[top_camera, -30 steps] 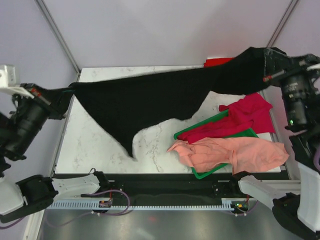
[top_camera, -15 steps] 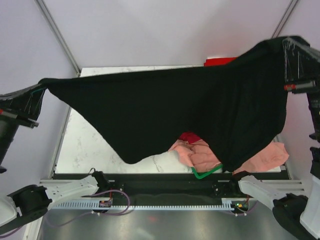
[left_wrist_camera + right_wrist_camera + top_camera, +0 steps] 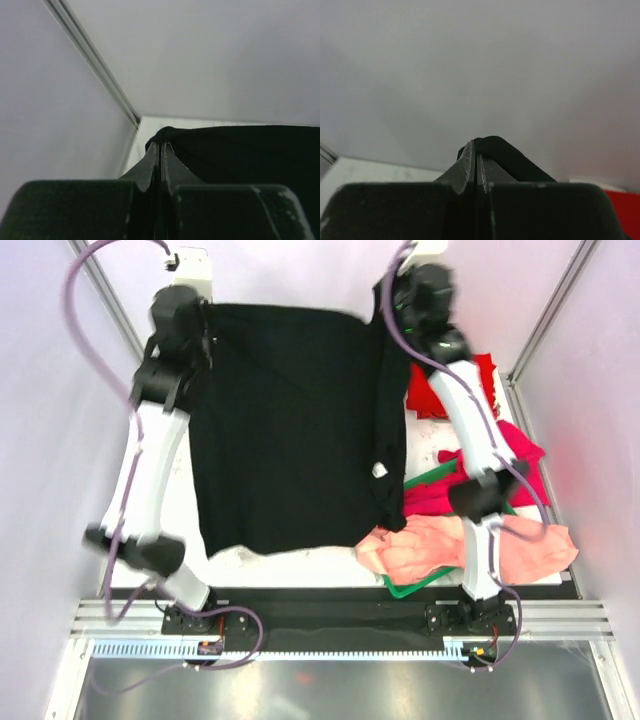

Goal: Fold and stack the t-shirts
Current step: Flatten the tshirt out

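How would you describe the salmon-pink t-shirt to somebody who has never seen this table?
Go to the marble table's near right corner, where a green bin sits. The salmon-pink t-shirt lies crumpled over the bin's near edge. It is the palest cloth, lighter than the magenta t-shirt behind it and the black t-shirt beside it.

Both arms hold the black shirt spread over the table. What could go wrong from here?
The left pincer and right pincer each pinch only a thin edge of the black t-shirt; it could slip out. Its right side is bunched and overlaps the green bin, so it may lie wrinkled.
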Controlling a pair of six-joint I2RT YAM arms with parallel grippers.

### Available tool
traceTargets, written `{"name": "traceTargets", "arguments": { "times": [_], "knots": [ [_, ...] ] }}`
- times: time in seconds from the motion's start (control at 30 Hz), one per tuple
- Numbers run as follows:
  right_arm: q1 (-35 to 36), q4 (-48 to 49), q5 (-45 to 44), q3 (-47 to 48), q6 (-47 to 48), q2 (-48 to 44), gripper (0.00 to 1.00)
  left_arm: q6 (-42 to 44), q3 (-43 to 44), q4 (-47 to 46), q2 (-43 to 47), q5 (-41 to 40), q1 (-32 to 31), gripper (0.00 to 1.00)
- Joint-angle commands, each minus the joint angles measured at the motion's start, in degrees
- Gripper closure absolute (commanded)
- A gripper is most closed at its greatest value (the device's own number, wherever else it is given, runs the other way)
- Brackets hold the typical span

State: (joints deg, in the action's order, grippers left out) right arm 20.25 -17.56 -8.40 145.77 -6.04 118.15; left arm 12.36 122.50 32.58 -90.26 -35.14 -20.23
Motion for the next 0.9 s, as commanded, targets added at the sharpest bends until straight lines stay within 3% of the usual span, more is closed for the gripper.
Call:
{"name": "traceTargets", "arguments": {
  "times": [0.0,0.07,0.1,0.13,0.17,0.23,0.27,0.33,0.37,0.4,0.43,0.57,0.7,0.87],
  "knots": [
    [-0.9,1.1,-6.4,1.8,-0.3,12.7,1.00,-14.4,0.0,7.6,-13.7,13.4,14.8,0.98],
    [-1.9,1.0,-11.5,3.6,-1.4,18.8,1.00,-18.1,3.4,10.6,-22.7,18.2,20.1,0.98],
    [-2.3,1.1,-13.5,3.5,-2.7,22.9,0.94,-20.4,8.8,14.8,-31.7,20.3,22.3,0.98],
    [-3.5,1.1,-14.3,3.2,-3.1,24.2,0.71,-21.5,12.5,18.2,-35.9,21.8,23.3,0.98],
    [-4.1,0.3,-14.3,2.5,-3.4,25.1,0.05,-22.5,16.3,21.2,-39.4,22.5,24.3,0.88],
    [-5.2,-1.0,-15.4,0.7,-3.4,24.7,0.02,-24.0,21.5,26.5,-44.6,22.7,24.5,0.70],
    [-5.7,-1.1,-16.1,-3.4,-3.7,23.5,0.02,-24.7,20.1,26.3,-43.9,23.0,24.4,0.51],
    [-6.4,-0.9,-15.9,-8.0,-4.6,17.8,0.02,-25.9,12.5,23.2,-38.6,23.9,24.4,0.35],
    [-6.3,-0.8,-15.9,-12.7,-4.7,15.6,0.02,-26.2,10.1,22.2,-36.7,24.3,24.4,0.16],
    [-6.4,-1.2,-15.9,-17.9,-5.5,10.7,0.02,-26.6,5.6,21.2,-32.4,24.2,24.3,0.06],
    [-6.4,-1.2,-15.8,-18.0,-6.4,7.9,0.02,-26.8,3.6,21.1,-30.3,24.1,24.1,0.05],
    [-6.3,-2.3,-11.8,-40.6,-14.0,-8.1,0.02,-27.9,-10.7,19.2,-17.6,25.9,24.0,0.06],
    [-6.4,-5.6,-7.6,-62.2,-24.3,-26.3,0.02,-29.2,-34.0,13.5,-5.0,32.0,23.8,0.10],
    [-6.5,-8.9,-4.0,-87.7,-33.8,-43.2,0.02,-32.8,-54.8,5.7,7.9,40.0,23.7,0.11]
  ]
}}
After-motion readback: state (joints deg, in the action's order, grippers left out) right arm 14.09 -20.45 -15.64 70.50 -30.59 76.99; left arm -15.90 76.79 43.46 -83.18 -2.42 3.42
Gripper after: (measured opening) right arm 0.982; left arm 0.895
